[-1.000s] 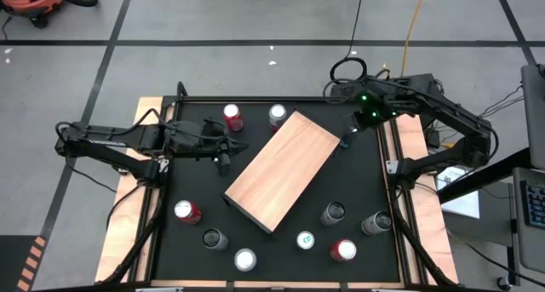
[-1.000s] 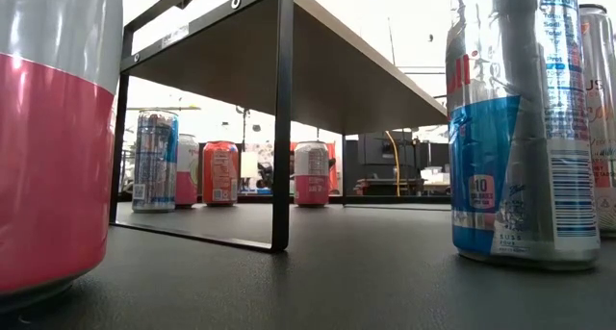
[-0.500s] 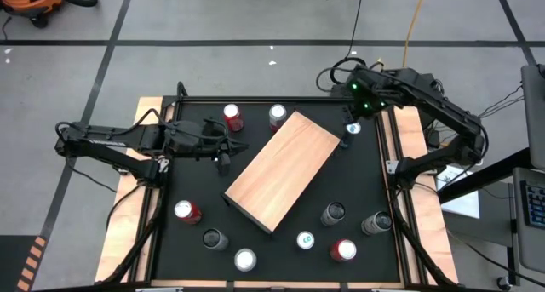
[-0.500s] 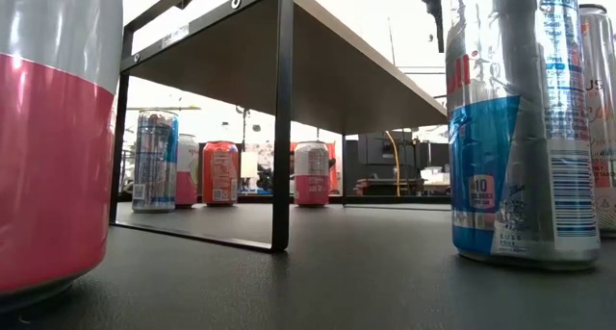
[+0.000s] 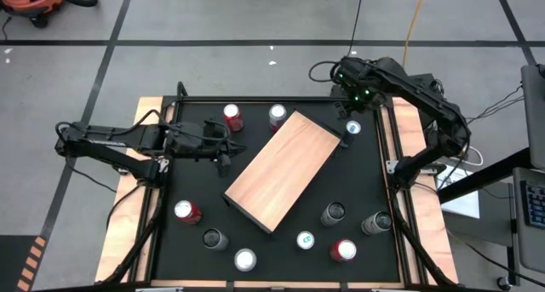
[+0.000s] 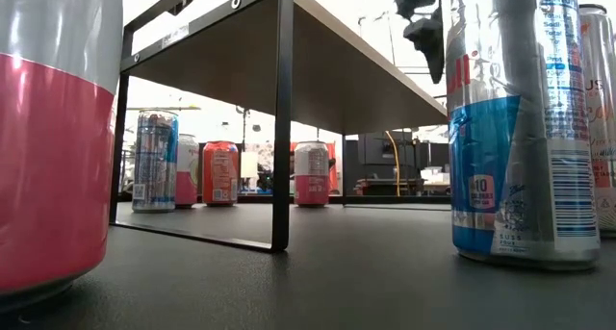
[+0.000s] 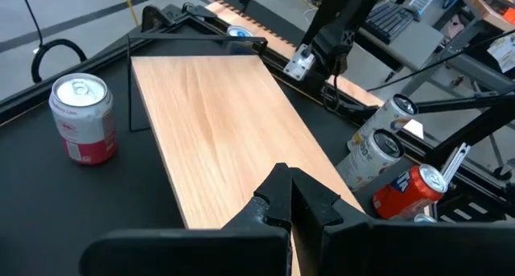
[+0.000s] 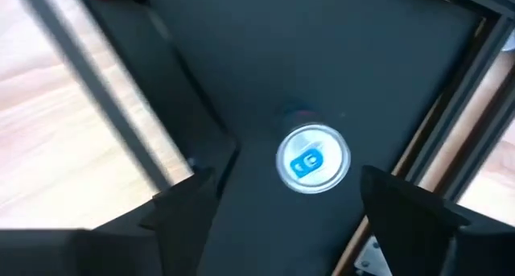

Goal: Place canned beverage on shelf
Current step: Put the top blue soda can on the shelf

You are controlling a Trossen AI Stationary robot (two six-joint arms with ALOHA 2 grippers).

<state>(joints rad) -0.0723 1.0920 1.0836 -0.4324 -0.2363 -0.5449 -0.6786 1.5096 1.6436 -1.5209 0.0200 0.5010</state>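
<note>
We are hanging our right gripper (image 8: 282, 199), fingers spread wide and empty, over a blue-tabbed can (image 8: 313, 159) between the shelf (image 5: 281, 168) corner and the bench (image 5: 375, 177) rim; blur is hiding the can's label. Our left gripper (image 7: 288, 197), pinched closed on nothing, is waiting at the shelf's opposite edge.

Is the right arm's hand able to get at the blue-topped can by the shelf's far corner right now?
Probably yes. The right hand hangs above the blue-topped can with its fingers spread open, and nothing lies between them. The shelf sits close beside the can, so clearance there looks tight.
</note>
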